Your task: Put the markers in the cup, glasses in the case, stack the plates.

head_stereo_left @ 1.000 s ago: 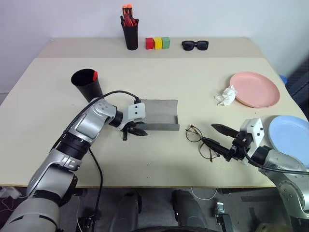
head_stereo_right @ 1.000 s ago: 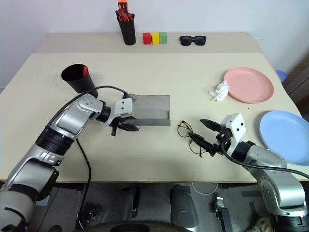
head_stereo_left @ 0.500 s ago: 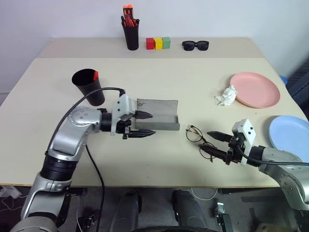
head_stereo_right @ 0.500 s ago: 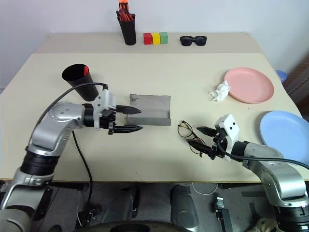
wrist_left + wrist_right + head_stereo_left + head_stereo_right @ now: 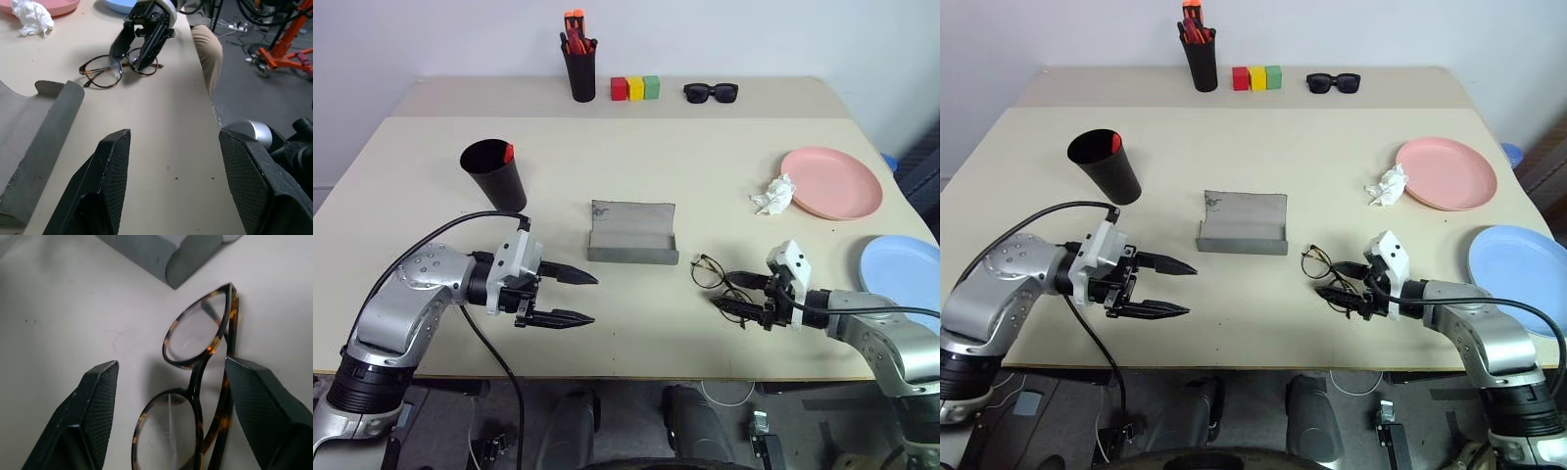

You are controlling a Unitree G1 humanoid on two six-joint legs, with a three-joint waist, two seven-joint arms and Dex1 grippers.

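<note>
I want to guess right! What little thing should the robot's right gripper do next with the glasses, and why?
Probably close on the glasses. The right gripper sits low at the table with its fingers open on either side of the frame, not pinching it yet. The grey case lies open close by, and the left gripper is open and holds nothing.

The left tool (image 5: 570, 298) has drawn back from the case (image 5: 631, 239); the right tool (image 5: 729, 294) has come down around the glasses (image 5: 720, 284).

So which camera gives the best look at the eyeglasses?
The right wrist view: the glasses fill it, showing their mottled frame and clear lenses. The left wrist view shows them whole but smaller. The head views show them tiny, at the right gripper.
</note>
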